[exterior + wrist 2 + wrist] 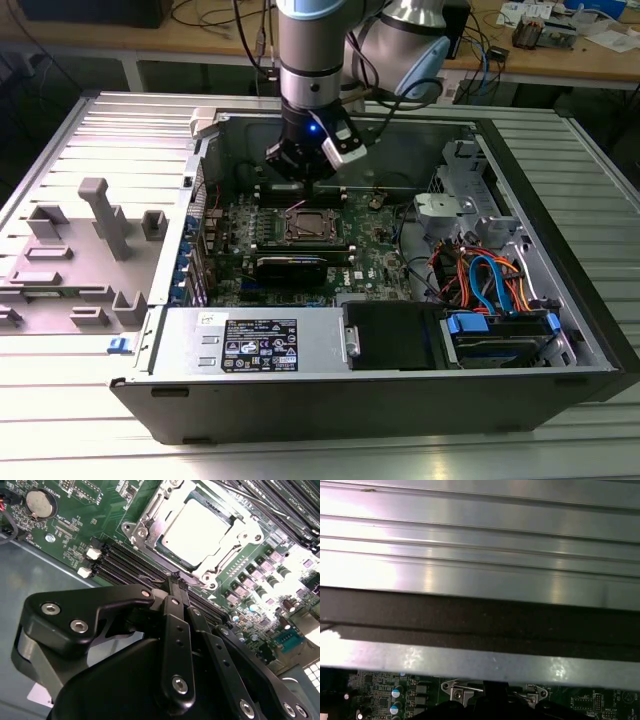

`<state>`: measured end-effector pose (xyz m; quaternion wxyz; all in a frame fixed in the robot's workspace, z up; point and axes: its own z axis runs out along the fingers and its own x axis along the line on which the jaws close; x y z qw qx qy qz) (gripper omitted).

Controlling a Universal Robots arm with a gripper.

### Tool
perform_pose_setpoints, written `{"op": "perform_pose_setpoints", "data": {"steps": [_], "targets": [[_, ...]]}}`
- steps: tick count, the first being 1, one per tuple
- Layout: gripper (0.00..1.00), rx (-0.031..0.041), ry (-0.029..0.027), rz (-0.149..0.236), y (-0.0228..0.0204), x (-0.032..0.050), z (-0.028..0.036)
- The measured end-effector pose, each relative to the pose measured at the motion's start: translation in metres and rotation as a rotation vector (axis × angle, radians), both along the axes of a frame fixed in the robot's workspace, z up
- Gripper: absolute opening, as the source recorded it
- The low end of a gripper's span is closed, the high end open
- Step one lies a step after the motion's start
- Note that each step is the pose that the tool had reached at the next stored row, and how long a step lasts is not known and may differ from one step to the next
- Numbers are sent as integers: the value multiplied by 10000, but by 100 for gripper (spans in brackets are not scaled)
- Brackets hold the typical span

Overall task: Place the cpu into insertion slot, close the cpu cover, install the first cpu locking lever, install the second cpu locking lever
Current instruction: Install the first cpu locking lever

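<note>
The gripper (177,580), fingers pressed together and holding nothing, hangs just beside the cpu (200,527), seated under the cpu cover (150,527).

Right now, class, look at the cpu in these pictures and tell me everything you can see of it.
The cpu is a flat square chip with a pale, dull silver metal top. It lies level in the slot on the green board, framed by the silver cover, which sits over its edges. In the exterior view it shows below the pincer. The pincer hangs near it, not touching.
</note>
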<state>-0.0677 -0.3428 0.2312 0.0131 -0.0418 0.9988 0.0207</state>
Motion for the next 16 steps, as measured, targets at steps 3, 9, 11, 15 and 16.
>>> {"op": "perform_pose_setpoints", "data": {"steps": [3,9,11,15,16], "targets": [[11,-1,1,0,0,37,-7],[11,-1,1,1,1,107,-58],[11,-2,1,0,1,126,-74],[11,-2,1,0,1,161,-107],[11,-2,1,0,1,174,-121]]}}
